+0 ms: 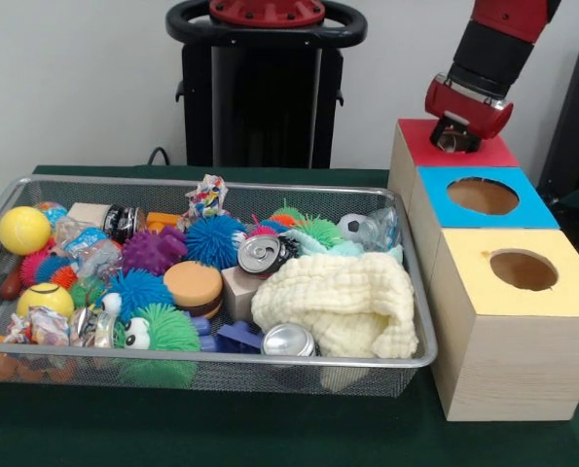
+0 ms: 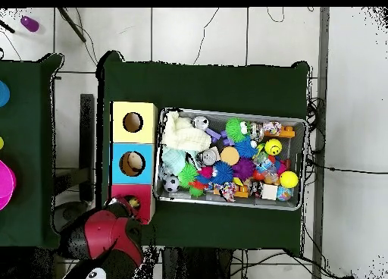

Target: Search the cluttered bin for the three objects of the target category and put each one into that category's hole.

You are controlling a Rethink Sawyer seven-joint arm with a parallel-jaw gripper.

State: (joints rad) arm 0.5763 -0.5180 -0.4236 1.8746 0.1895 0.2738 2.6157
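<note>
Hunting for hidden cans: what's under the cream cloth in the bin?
A silver can pokes out at the cream cloth's front edge, a block beside it. Whatever lies beneath the cloth is covered.

One wire bin (image 1: 420, 321), three wooden boxes — red-topped (image 1: 406, 161), blue-topped (image 1: 427, 209), yellow-topped (image 1: 484, 360) — two yellow balls (image 1: 23, 230).

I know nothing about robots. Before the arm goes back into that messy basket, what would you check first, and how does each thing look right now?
1. Hand clear of the wire basket: ok, it hangs over the red box.
2. Hand empty: cannot tell, its tips are hidden.
3. Blue box hole unblocked: ok.
4. Yellow box hole unblocked: ok.
5. Red box hole unblocked: cannot tell, the arm covers it.
6. Items reachable: not ok for all, the cream cloth lies over part of the heap; one soda can lies on top.
</note>
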